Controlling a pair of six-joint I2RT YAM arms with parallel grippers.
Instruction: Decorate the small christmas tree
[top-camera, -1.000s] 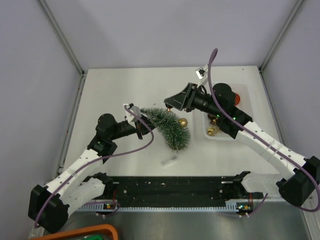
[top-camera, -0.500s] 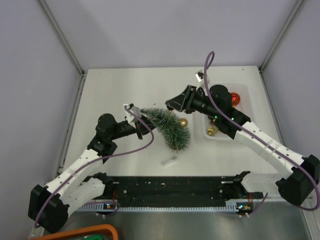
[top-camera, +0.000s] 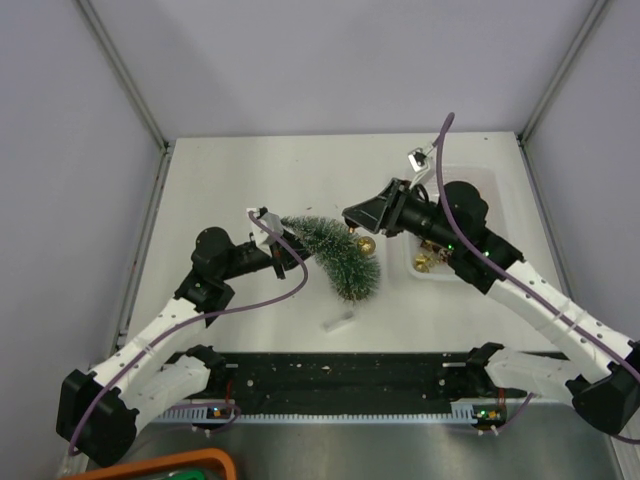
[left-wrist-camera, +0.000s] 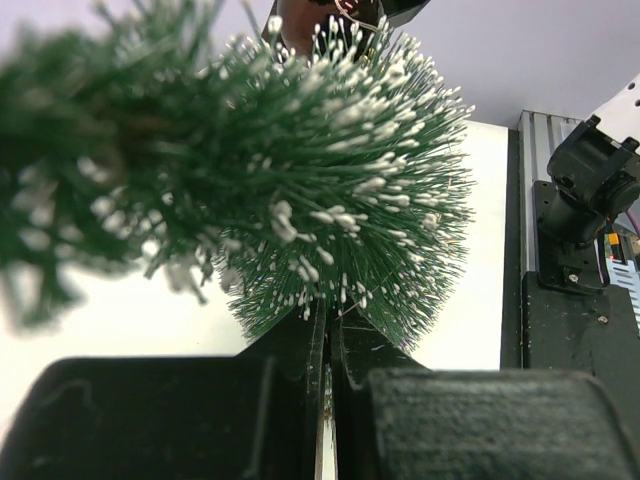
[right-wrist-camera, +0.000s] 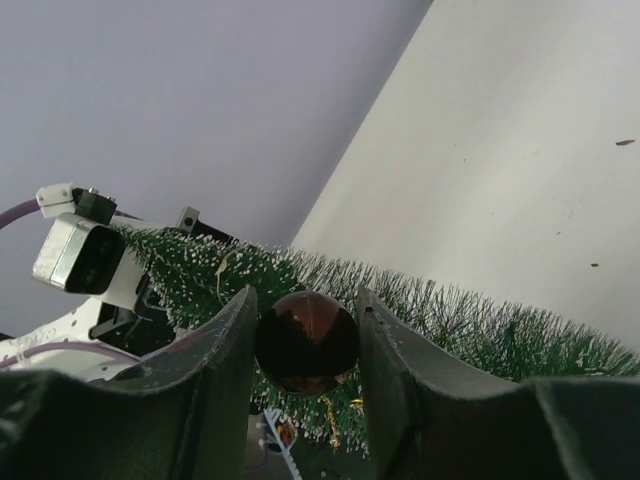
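Where the left jaws are: clenched tight on the small christmas tree (top-camera: 338, 255) below its thin tip, holding it over the desk (top-camera: 240, 180).
Tree: near the middle of the desk and tilted. Its tip points up-left past the left jaws and its wide end slopes down to the right. Whether its base touches the desk cannot be told.
Done so far: one gold bauble (top-camera: 367, 244) sits against the tree's right flank and seems to be hung there. Its hook is too small to see.
In hand: the right jaws are grasping a brown bauble (right-wrist-camera: 306, 342), squeezed between them just above the branches. Whether it touches the bristles cannot be told.
Left to do: in my judgement, this brown bauble has not yet been hung, and more pieces wait after it.
Tray (top-camera: 412, 268): right of the tree and partly under the right arm, with gold ornaments (top-camera: 428, 262) lying in it.
Progress: early, by my reckoning, with one decoration on and the second at the branches.
Writing: no brand, label or lettering can be read in any view.
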